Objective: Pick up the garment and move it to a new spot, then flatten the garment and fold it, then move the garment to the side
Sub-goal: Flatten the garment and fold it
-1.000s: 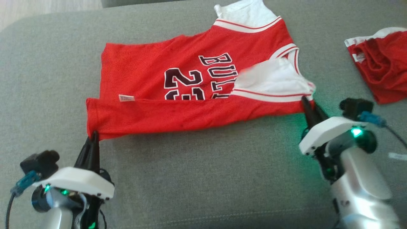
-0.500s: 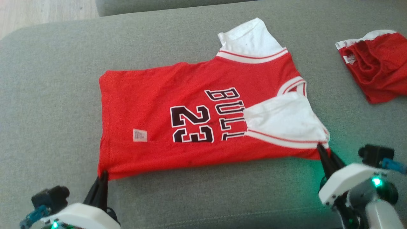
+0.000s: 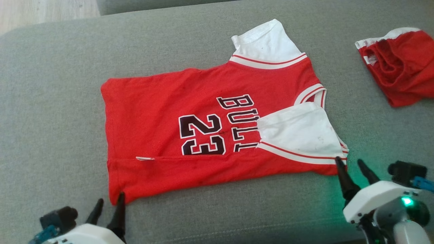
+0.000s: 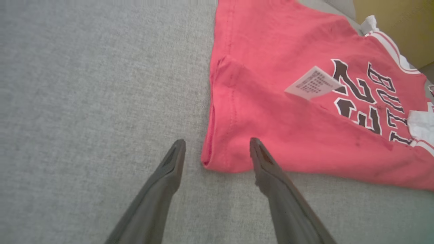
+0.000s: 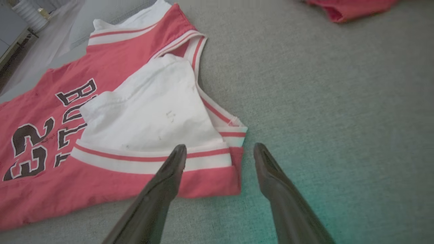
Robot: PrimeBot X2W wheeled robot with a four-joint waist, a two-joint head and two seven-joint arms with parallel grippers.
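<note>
Jersey (image 3: 190,112) lies flat on the grey cushion (image 3: 51,84), mid-view from the head, hem to the left, neck to the right. The near long edge is folded up over the front in a red strip that cuts off the lower part of the "23" and the letters. The near white sleeve (image 3: 298,130) is folded in over the end of the lettering. The far sleeve (image 3: 266,39) sticks out flat toward the cushion's back. A white label (image 3: 145,158) pokes out at the fold line; in the left wrist view it lies on the red fabric beside the "2" (image 4: 313,83).

Left tool (image 3: 110,198) is at the near hem corner, fingers spread wide, nothing held. In its wrist view (image 4: 217,141) the corner sits between the tips, one tip over the fabric, the other over bare cushion.

Right tool (image 3: 348,159) is at the near shoulder corner, also spread wide and gripping nothing. In its wrist view (image 5: 220,145) one tip lies over the striped trim, the other over the cushion.

Red shorts (image 3: 396,67) lie bunched far right, well apart from the jersey. Wood floor (image 3: 40,10) shows at top left.
</note>
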